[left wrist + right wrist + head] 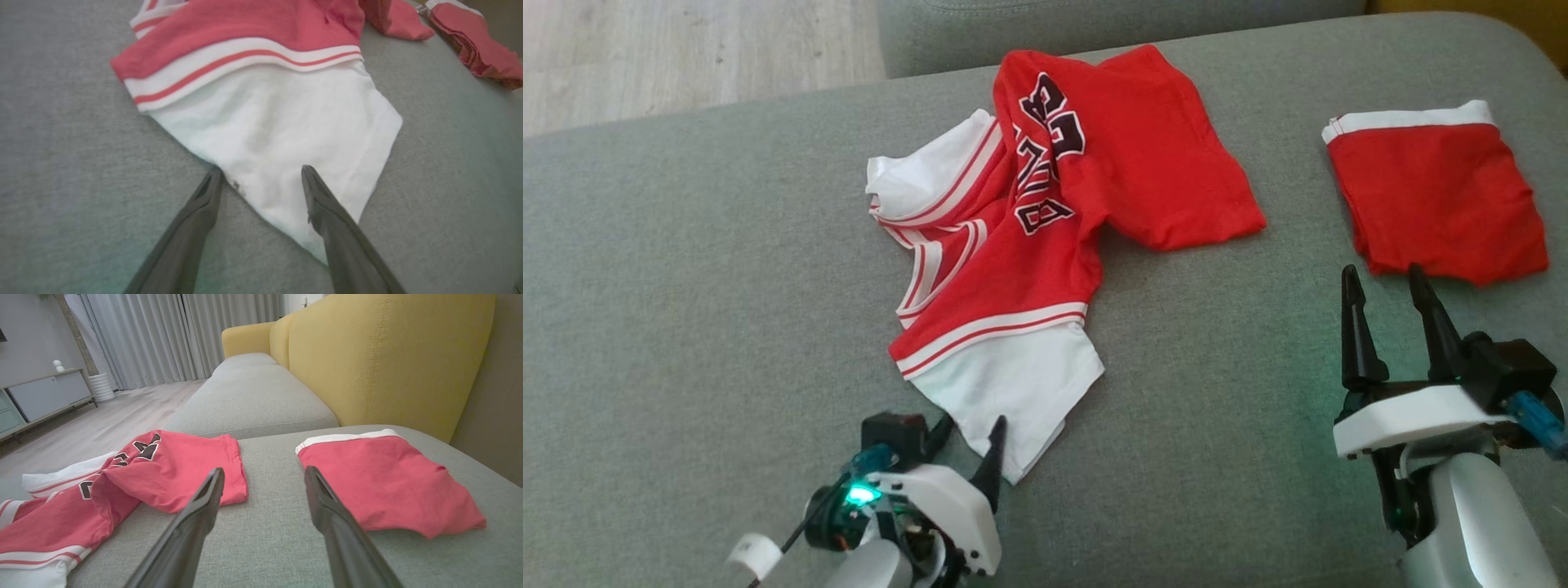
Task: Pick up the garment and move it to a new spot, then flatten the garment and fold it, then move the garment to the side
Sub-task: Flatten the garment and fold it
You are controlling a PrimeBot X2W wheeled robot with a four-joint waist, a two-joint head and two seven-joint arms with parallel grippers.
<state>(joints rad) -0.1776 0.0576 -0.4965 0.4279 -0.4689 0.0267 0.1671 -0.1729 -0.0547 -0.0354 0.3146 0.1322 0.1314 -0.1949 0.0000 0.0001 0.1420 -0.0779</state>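
The garment (1045, 220) is a red jersey with white trim and black lettering, lying crumpled in the middle of the grey sofa seat (686, 286). Its white sleeve (278, 122) points toward me. My left gripper (972, 429) is open at that sleeve's near corner. In the left wrist view the left gripper (260, 171) has one finger at the fabric's edge and the other over the white cloth; whether they touch it is unclear. My right gripper (1383, 278) is open and holds nothing, just short of the red shorts. The right wrist view shows the right gripper (264, 470) and the garment (171, 469) to its left.
A folded pair of red shorts (1433, 192) with a white waistband lies at the seat's right; the shorts (384, 482) sit near the yellow backrest (388, 355). Wooden floor (686, 49) lies beyond the seat's far edge. A low cabinet (45, 392) stands across the room.
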